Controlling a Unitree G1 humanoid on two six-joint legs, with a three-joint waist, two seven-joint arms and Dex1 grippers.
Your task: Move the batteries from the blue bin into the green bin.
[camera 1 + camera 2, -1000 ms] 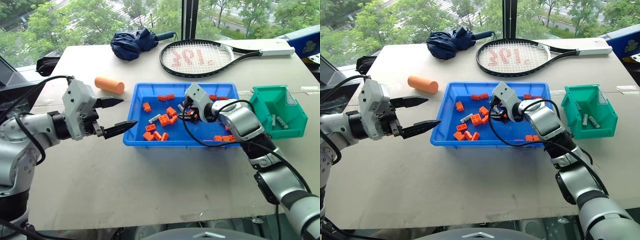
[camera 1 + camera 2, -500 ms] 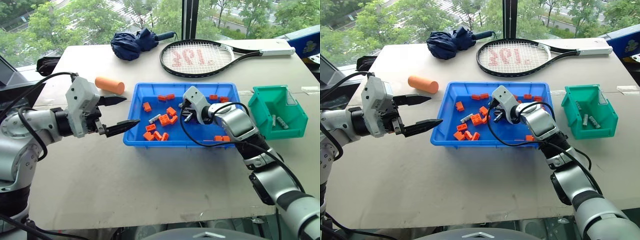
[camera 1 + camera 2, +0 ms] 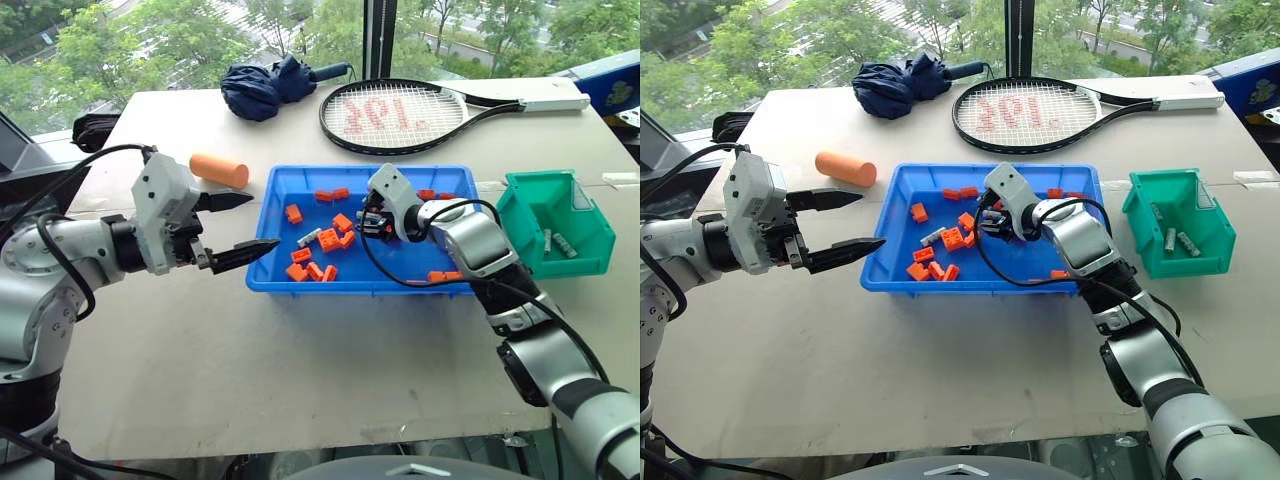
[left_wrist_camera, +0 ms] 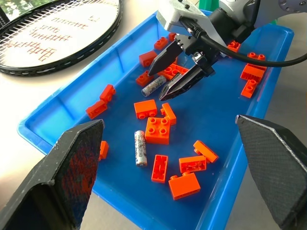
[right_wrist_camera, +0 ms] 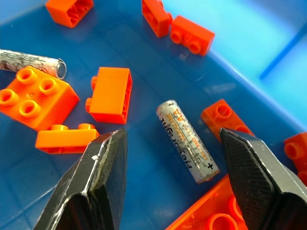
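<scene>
So the battery [image 5: 188, 141] I'm after is lying flat on the floor of the blue bin [image 3: 290, 180], right between the spread fingers of the right gripper [image 4: 178, 71], not gripped yet. In the right wrist view its long axis runs slantwise across the gap between the jaws rather than square to them, so I reckon the wrist wants a little roll before closing, or the thing may skid out sideways. Orange bricks [image 5: 111, 94] sit close on both sides, one almost touching its plus end (tight squeeze).

The right arm is clearly the nearer one; the left gripper [image 3: 235, 228] hangs open outside the bin's left wall, well apart from anything.

What the left wrist view gives me and the right wrist doesn't fully: a second battery [image 4: 139, 148] further toward the near-left corner, beside a square brick. The head view adds the green bin [image 3: 560, 225] off to the right, with what look like a couple of batteries already inside, though they're small there so I can't swear to it.
</scene>
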